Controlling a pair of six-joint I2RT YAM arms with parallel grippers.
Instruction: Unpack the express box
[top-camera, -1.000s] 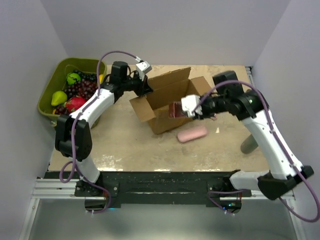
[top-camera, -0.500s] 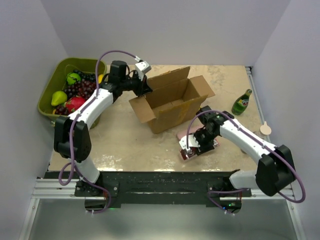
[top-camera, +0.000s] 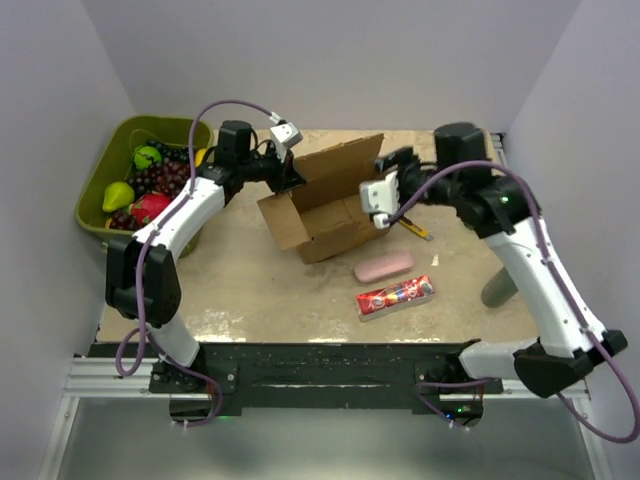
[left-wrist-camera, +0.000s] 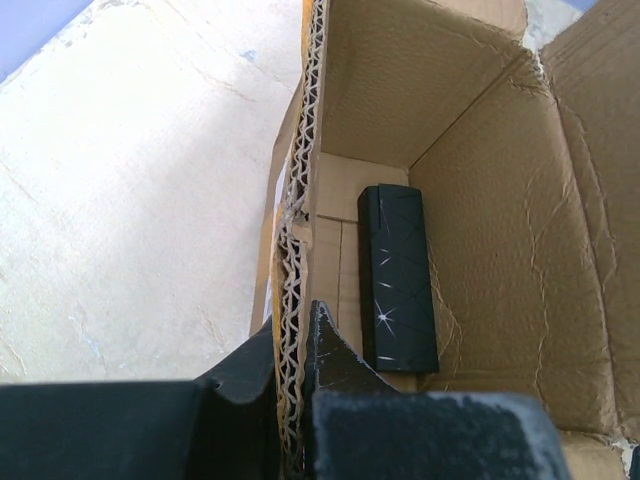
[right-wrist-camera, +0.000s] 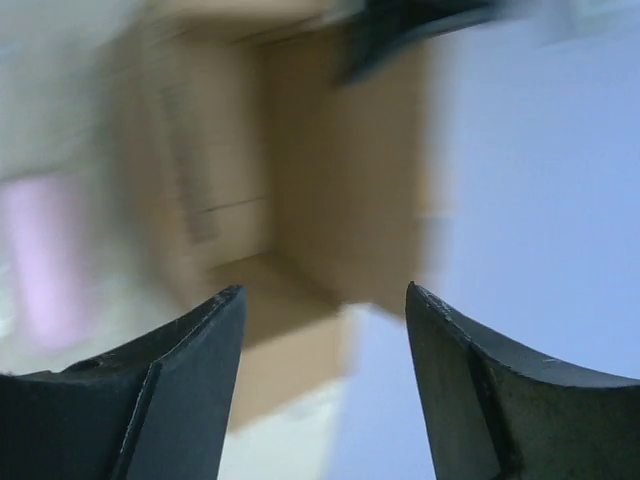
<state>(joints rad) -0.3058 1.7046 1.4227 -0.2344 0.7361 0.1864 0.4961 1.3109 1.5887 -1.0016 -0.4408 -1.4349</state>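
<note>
The express box (top-camera: 325, 205), an open brown cardboard carton, stands in the middle of the table. My left gripper (top-camera: 292, 172) is shut on the box's back wall, one finger outside and one inside. A black packet (left-wrist-camera: 398, 278) with white star marks lies on the box floor. My right gripper (top-camera: 372, 190) is open and empty, hovering over the box's right side; its wrist view is blurred, showing the box (right-wrist-camera: 290, 200) between the spread fingers. A pink bar (top-camera: 384, 267) and a red packet (top-camera: 395, 296) lie on the table in front of the box.
An olive-green bin (top-camera: 105, 170) with grapes, pears and other fruit stands at the far left. A thin yellow-and-black object (top-camera: 418, 229) lies to the right of the box. A grey post (top-camera: 493, 288) stands near the right edge.
My right gripper has let go of the red packet on the table in front of the box and swung back up over the box. The left gripper has kept its hold.
</note>
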